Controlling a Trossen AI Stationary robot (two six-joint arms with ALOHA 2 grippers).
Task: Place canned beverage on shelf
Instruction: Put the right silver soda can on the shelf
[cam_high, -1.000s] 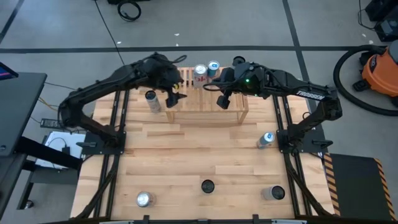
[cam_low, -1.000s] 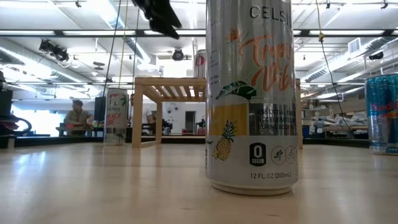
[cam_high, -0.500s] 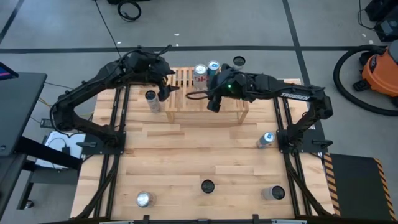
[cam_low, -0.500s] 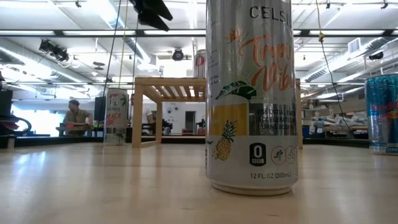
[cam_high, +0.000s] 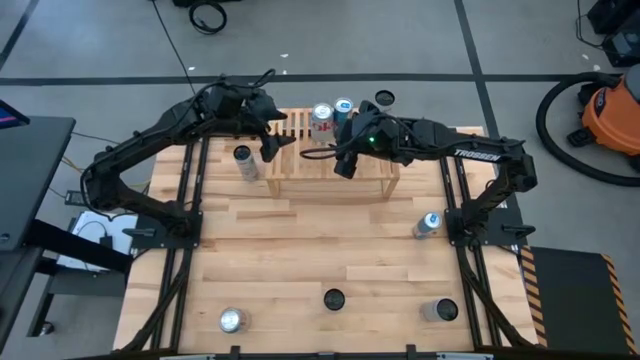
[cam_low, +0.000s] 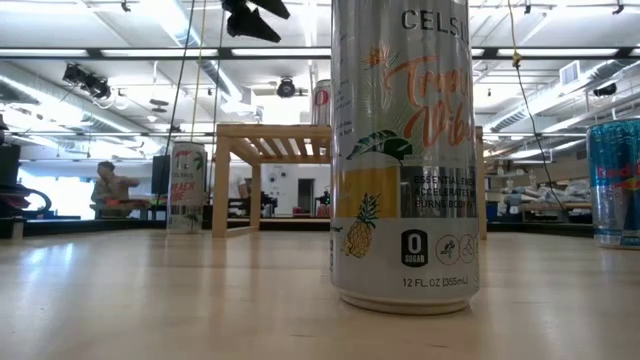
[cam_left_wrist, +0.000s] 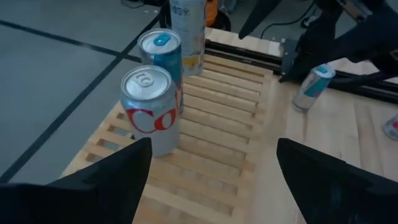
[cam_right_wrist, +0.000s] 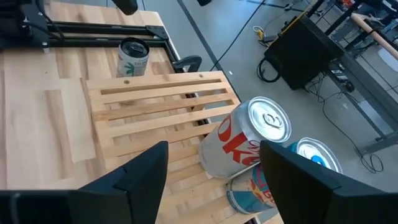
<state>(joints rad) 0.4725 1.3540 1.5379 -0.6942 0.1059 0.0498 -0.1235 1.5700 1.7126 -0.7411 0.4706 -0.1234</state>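
Observation:
The shelf (cam_high: 310, 176), a light slatted wooden rack, stands at the table's far edge. On its slats stand a silver-and-red can (cam_high: 322, 120) (cam_left_wrist: 151, 109) and, next to it, a blue-topped can (cam_high: 343, 107) (cam_right_wrist: 311, 154). A third can (cam_high: 383, 98) shows farther along the far edge. My left gripper (cam_high: 272, 152) (cam_left_wrist: 211, 146) hangs open above the shelf's left end. My right gripper (cam_high: 343, 167) (cam_right_wrist: 214, 146) hangs open over the shelf's middle, on the near side of the silver-and-red can (cam_right_wrist: 249, 140). Neither holds anything.
A can (cam_high: 245, 162) stands on the table by the shelf's left end. Other cans stand at the right (cam_high: 428, 224) and along the near edge (cam_high: 232, 320) (cam_high: 333, 299) (cam_high: 440, 310). The nearest, a tall can (cam_low: 405, 150), fills the low view's middle.
My left gripper has risen and drawn back from the shelf's near left corner toward its far left end. My right gripper has sunk a little over the shelf and opened. The cans have stayed put.

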